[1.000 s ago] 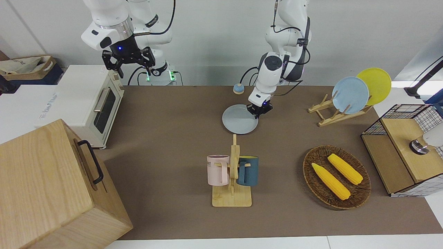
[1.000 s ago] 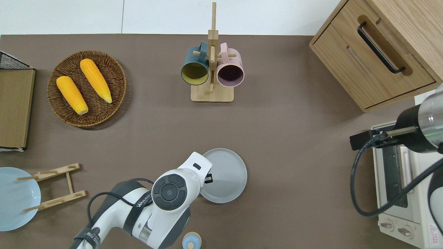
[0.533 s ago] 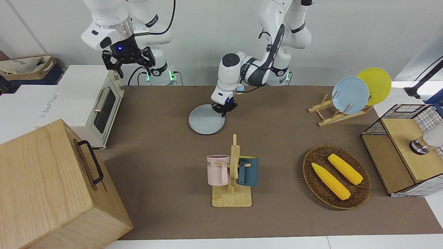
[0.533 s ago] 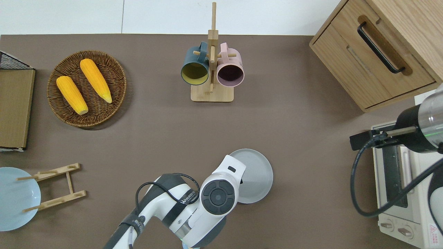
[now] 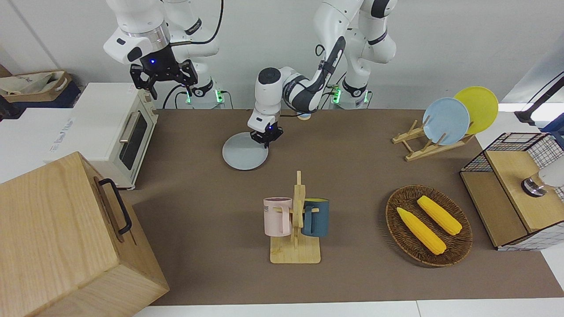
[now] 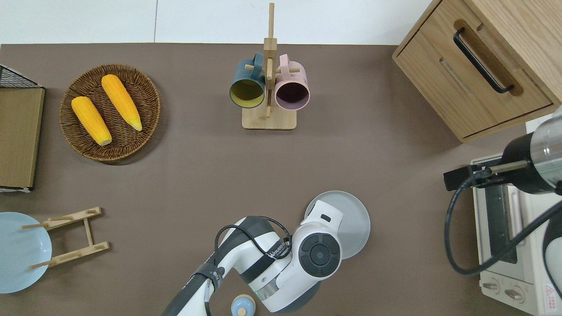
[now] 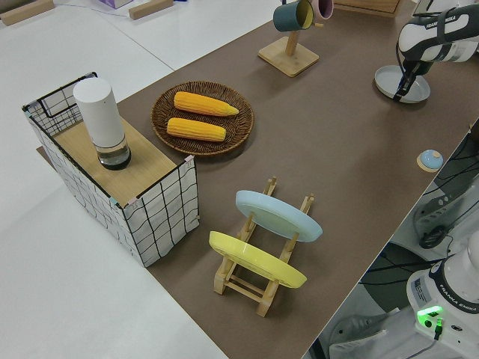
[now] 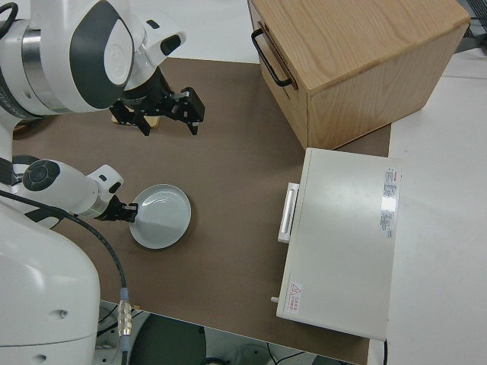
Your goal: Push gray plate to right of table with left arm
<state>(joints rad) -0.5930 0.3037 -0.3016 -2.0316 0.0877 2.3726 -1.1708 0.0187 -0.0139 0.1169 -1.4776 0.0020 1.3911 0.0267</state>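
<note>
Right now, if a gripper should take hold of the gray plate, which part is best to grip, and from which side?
Probably the low raised rim of the gray plate, taken from above. The plate lies flat on the table, so only its rim offers an edge. The rim toward the toaster oven is free; the left gripper stands at the opposite rim.

Robotics lab: two arms at a table (image 5: 211, 185) staged with kitchen props, a toaster oven (image 5: 112, 132) and mug rack (image 5: 296, 220).
</note>
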